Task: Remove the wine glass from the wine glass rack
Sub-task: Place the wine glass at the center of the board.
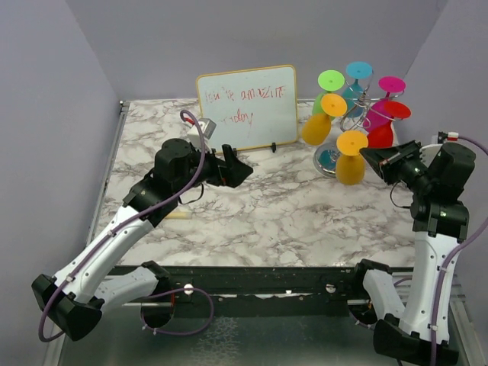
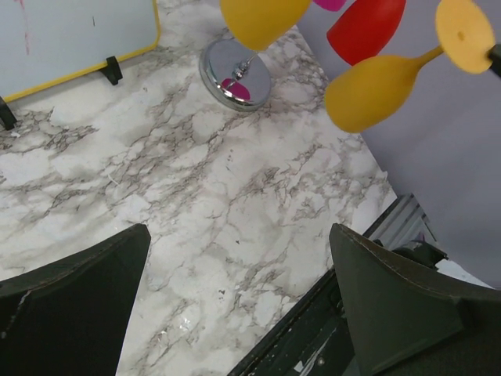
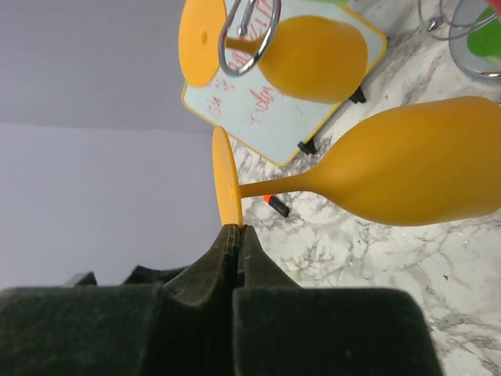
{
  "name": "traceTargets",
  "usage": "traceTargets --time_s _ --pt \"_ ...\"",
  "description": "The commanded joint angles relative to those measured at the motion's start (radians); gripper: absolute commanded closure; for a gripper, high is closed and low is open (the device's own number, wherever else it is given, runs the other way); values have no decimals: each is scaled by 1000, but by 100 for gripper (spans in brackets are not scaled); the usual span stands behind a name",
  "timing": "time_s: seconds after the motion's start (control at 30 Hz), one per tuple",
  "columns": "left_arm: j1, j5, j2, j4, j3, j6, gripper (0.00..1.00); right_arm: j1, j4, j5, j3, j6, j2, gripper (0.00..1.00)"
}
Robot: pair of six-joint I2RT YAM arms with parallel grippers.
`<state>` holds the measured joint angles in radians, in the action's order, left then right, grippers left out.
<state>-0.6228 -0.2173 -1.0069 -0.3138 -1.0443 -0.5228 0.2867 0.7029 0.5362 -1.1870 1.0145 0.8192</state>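
Two pincers: the right pincer (image 1: 369, 152) pinches the foot rim of an inverted orange wine glass (image 1: 351, 166) hanging bowl-down just left of it, beside the wine glass rack (image 1: 326, 158); the left pincer (image 1: 238, 168), farther off, gapes wide.

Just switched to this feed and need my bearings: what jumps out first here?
The cluster of bright glasses hanging on the wine glass rack at the table's far right corner catches the eye first. Next, the right gripper is shut on the edge of the foot of an orange wine glass beside the rack. The left gripper hovers open over the marble table, near the whiteboard.
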Motion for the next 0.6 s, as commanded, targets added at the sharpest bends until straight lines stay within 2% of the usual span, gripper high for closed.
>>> traceTargets --time_s 0.0,0.2,0.33,0.47,0.57 --pt "5 -77 20 104 -2 -20 1 -28 -66 195 98 -140 -33 100" --pt "5 -226 -25 359 54 -204 1 -47 -84 317 144 -253 -55 99" --pt "5 -325 -85 438 61 -251 1 -62 -202 448 195 -234 -46 100" --pt "6 -403 -132 523 73 -300 2 -77 -208 503 197 -267 -28 100" --pt "0 -462 -179 593 80 -355 6 -95 -215 544 201 -285 -20 100"
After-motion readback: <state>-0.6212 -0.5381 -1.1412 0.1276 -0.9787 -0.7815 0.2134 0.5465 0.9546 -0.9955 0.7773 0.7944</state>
